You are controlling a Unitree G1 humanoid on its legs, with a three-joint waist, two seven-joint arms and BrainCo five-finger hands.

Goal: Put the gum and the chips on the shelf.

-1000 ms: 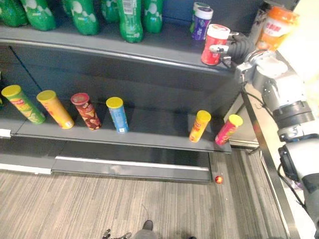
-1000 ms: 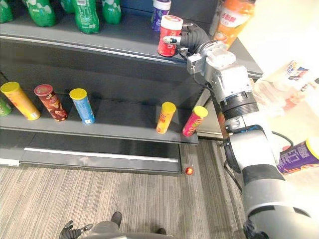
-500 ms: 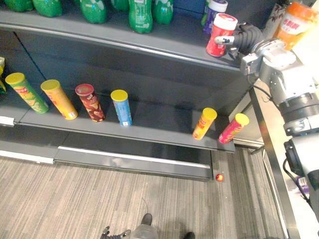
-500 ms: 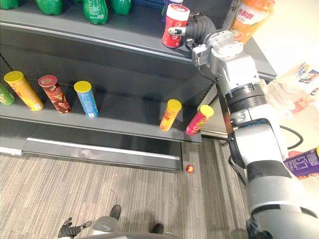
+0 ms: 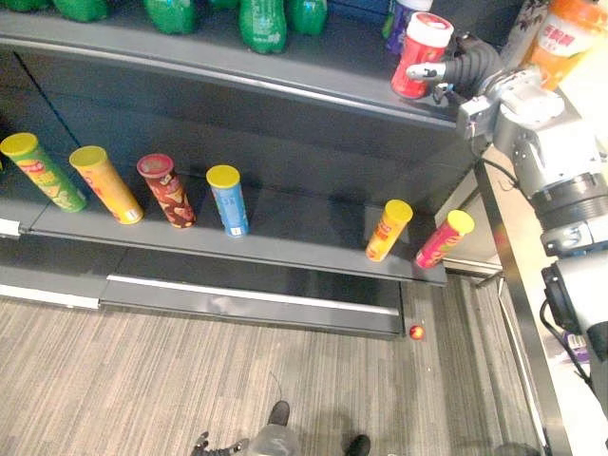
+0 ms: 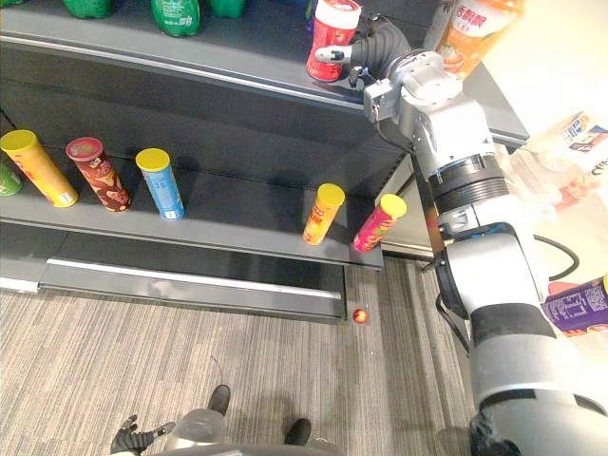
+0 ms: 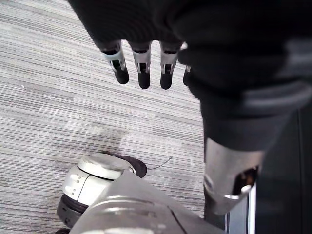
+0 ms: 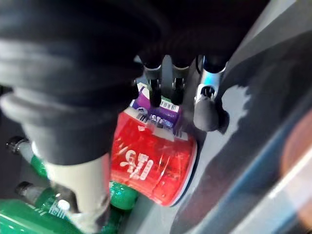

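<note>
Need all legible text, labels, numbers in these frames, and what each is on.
Red tub: white marks on its side, too blurred to read.
Purple tub: barcode, digits too small to read.
Orange bottle: label print, too blurred to read.
Chip cans on the lower shelf: print too small to read.
Purple can: print too small to read.
Nothing reads clearly.

Bright even light; deep shade beneath upper shelf (image 5: 285, 62)

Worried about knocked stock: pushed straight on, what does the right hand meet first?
Probably the red tub, then the purple tub standing just behind it; depth is unclear.
</note>
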